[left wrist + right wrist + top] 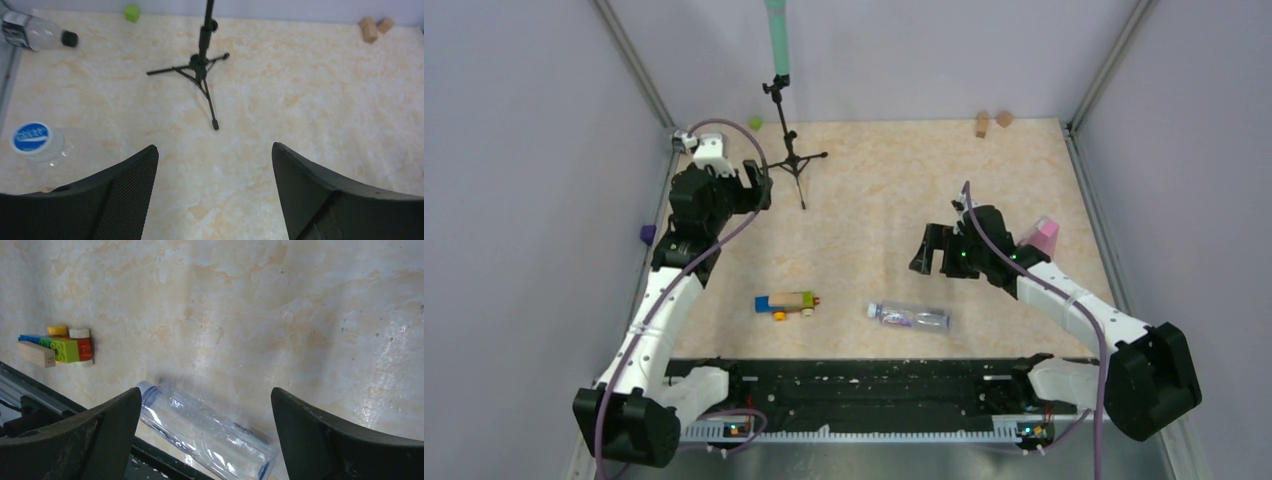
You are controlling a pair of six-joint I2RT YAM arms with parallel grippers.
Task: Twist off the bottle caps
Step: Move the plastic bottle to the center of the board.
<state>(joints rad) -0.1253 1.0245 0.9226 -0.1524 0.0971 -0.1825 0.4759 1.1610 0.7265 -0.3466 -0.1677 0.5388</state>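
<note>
Bottle (909,317) near block car (786,302) (tripod (796,160) well apart)

Near centre, lying on its side: clear bottle (909,317) with purplish label, white cap (873,311) at left end. Far left, lying down: second clear bottle (30,32), black cap (70,38) on. Left, facing up: blue cap (31,137) atop clear plastic.

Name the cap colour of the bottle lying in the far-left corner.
Black cap, clearest in the left wrist view.
</note>
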